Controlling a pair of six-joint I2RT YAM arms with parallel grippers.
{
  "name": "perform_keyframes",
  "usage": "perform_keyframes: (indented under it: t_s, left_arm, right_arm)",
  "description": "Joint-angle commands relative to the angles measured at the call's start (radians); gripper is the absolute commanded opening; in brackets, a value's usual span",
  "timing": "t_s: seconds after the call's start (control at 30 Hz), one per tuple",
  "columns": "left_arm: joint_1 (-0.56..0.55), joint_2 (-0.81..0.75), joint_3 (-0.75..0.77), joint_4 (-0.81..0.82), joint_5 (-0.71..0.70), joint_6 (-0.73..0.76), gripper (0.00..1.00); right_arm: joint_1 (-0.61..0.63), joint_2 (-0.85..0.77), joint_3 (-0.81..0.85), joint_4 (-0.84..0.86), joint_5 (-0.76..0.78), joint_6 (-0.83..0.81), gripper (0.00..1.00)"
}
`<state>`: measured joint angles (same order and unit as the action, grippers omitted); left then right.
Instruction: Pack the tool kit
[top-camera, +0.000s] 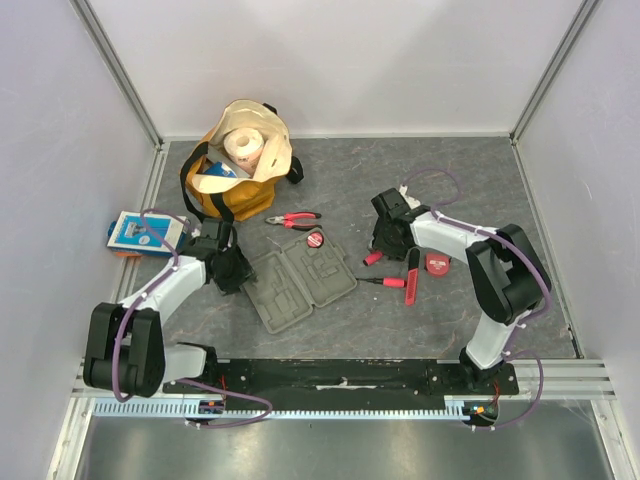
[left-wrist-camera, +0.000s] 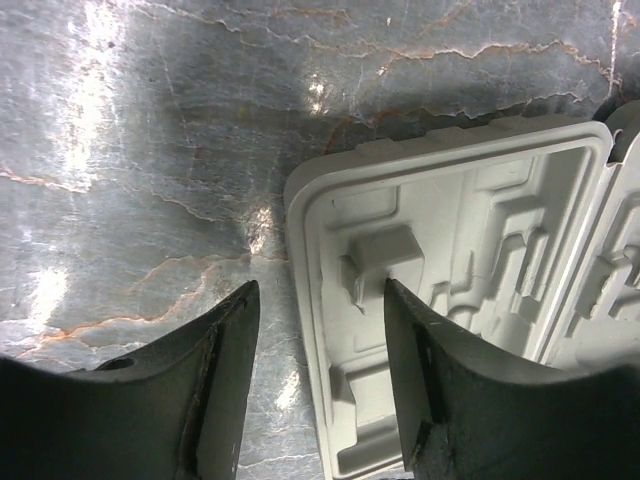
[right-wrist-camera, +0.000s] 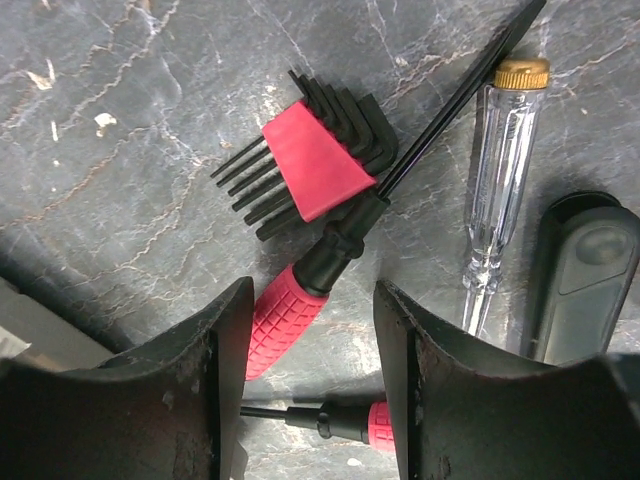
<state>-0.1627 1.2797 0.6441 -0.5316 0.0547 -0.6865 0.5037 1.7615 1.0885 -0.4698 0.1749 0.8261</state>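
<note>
The grey tool case (top-camera: 300, 285) lies open and flat on the table, most of its moulded slots empty. My left gripper (top-camera: 232, 268) is open at its left end; in the left wrist view (left-wrist-camera: 320, 285) the case's rim (left-wrist-camera: 305, 300) lies between the jaws. My right gripper (top-camera: 385, 240) is open and low over loose tools. In the right wrist view (right-wrist-camera: 312, 292) a red-handled screwdriver (right-wrist-camera: 290, 315) lies between the jaws, a red hex-key set (right-wrist-camera: 315, 160) beyond it, a second screwdriver (right-wrist-camera: 350, 420) nearer. Red-and-black pliers (top-camera: 293, 219) lie behind the case, and a round tape measure (top-camera: 316, 239) lies in its back corner.
A tan-and-yellow bag (top-camera: 240, 165) with a paper roll stands at the back left. A blue-and-white packet (top-camera: 140, 232) lies at the left edge. A clear-handled tester screwdriver (right-wrist-camera: 500, 170), a red-and-black tool (top-camera: 412, 275) and a round red item (top-camera: 437, 264) lie right of the case.
</note>
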Motion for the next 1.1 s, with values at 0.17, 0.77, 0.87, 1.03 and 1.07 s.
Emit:
perform_keyframes:
  t_s: [0.17, 0.77, 0.87, 1.03, 1.07]
  left_arm:
    - [0.009, -0.126, 0.094, -0.025, -0.098, 0.033, 0.64]
    - [0.009, -0.166, 0.2, -0.041, -0.059, 0.087, 0.75]
    - [0.009, -0.168, 0.207, -0.042, -0.018, 0.093, 0.8]
    - [0.006, -0.168, 0.218, -0.038, 0.014, 0.114, 0.8]
    - [0.009, -0.171, 0.219, -0.033, 0.017, 0.122, 0.8]
  right_arm:
    - [-0.002, 0.035, 0.013, 0.014, -0.006, 0.056, 0.48]
    - [0.067, -0.126, 0.115, -0.095, 0.193, 0.006, 0.0]
    - [0.12, -0.189, 0.145, -0.002, 0.125, -0.137, 0.02]
    - [0.228, -0.178, 0.22, 0.055, -0.061, -0.405, 0.03]
    - [0.254, -0.175, 0.217, 0.062, -0.087, -0.463, 0.03]
